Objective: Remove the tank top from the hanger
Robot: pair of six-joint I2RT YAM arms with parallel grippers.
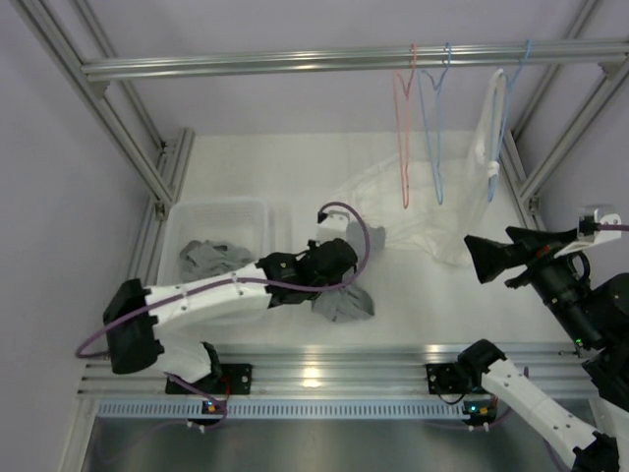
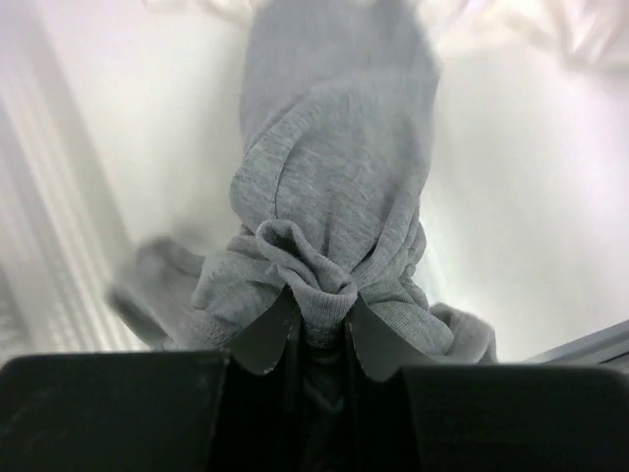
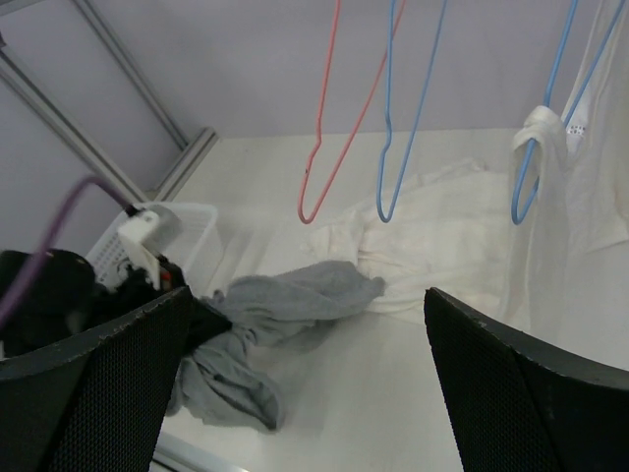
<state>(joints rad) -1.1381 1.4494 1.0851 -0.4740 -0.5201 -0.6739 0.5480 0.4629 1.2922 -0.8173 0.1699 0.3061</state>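
Crumpled grey knit top point(image 2: 334, 177) off-hanger at ctr of white table point(image 1: 423, 295) — we've left gripper point(image 2: 319, 315) pinching it, right gripper point(image 1: 482, 260) spread. White tank top point(image 3: 565, 206) on far-right blue wire hanger point(image 3: 557, 61) — left to do.

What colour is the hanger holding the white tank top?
Blue. The hanger shows best in the right wrist view.

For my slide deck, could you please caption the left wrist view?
The left gripper pinches a bunched grey garment on the white table.
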